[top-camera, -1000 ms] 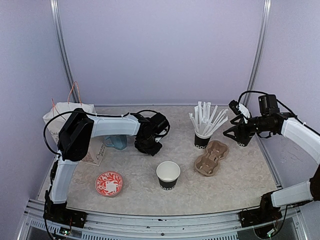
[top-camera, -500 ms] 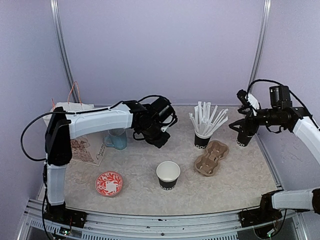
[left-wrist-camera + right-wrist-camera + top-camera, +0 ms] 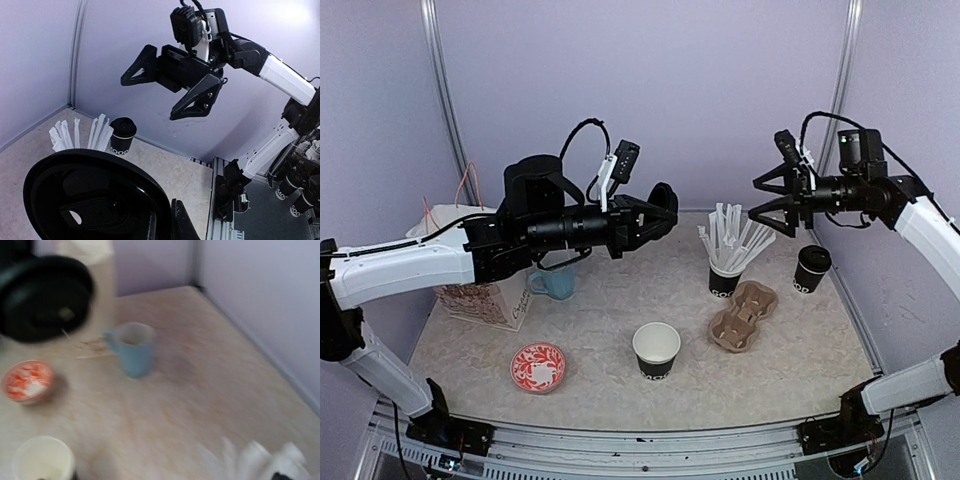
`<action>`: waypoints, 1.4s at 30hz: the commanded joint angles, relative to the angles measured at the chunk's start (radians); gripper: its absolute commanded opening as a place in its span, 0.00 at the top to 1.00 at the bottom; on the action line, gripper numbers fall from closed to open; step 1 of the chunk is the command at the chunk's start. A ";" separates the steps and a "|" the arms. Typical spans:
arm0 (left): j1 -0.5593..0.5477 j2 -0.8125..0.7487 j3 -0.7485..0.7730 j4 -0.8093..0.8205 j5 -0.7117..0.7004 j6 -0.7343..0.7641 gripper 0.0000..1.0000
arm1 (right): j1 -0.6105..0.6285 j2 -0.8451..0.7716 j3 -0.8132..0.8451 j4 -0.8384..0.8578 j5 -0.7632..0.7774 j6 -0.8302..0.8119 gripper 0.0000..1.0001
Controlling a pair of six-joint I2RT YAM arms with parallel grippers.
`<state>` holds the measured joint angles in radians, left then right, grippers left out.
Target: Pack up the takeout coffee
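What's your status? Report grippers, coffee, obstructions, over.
Left gripper shut on black lid, raised. Right gripper open, midair. Open cup front centre, unlidded. Straw cup and carrier to its right, not blocking.

We see a robot test booth, a lab set-up. Plain lilac walls [image 3: 650, 100] close in three sides, joined by bare metal posts [image 3: 442, 100]. Two cabled arms, left [image 3: 400, 270] and right [image 3: 930, 225], rise from a metal rail [image 3: 620, 445] at the near edge of a speckled table [image 3: 610, 320]. On it we find staged café props: a cup [image 3: 656, 349], straws [image 3: 735, 240], a carrier [image 3: 743, 316], a mug [image 3: 553, 283], a small bowl and a bag [image 3: 480, 290].
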<state>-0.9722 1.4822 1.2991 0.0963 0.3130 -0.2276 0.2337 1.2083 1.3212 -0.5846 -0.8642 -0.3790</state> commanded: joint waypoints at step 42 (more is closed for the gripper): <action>0.136 0.190 -0.253 1.130 0.276 -0.665 0.86 | 0.468 0.371 0.380 0.101 0.112 0.182 0.26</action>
<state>-0.8364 1.6691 1.0500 1.2049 0.5915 -0.8936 0.6930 1.5803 1.7084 -0.5144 -0.7620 -0.2108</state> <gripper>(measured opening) 0.084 0.764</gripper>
